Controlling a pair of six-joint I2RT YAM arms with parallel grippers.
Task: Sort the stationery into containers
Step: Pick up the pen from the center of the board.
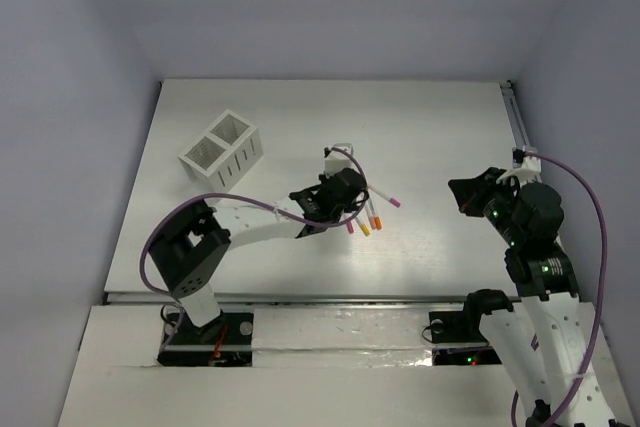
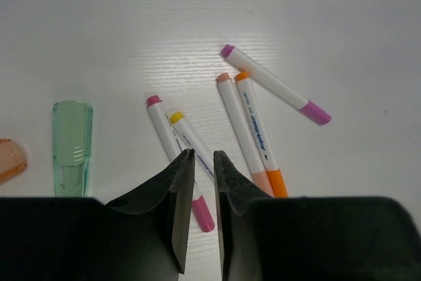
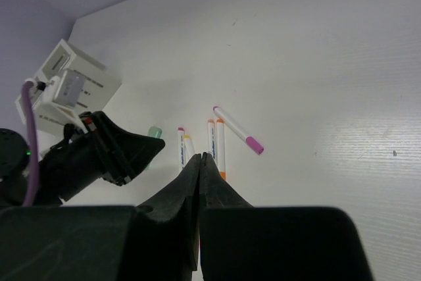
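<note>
The two-compartment white box (image 1: 222,150) stands well apart from the stationery. The left gripper (image 2: 203,157), a slit apart and seemingly empty, hovers over five white pens (image 2: 252,120) whose blue lettering is unreadable. The right gripper (image 3: 200,157) is pressed closed, empty. A mint-green piece (image 2: 72,143) and an orange piece (image 2: 9,160) lie beside the pens.

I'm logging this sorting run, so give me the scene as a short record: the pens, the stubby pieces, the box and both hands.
pens: five pens lying close together on the table; caps magenta, yellow, peach, orange
stubby pieces: mint-green piece and orange piece, beside the pens
box: white two-compartment box, apart from the pens, no stationery seen inside
left hand: left hand over the pens, fingers narrowly apart, holding nothing
right hand: right hand shut, empty, away from the pens
sorted so far: nothing
</note>
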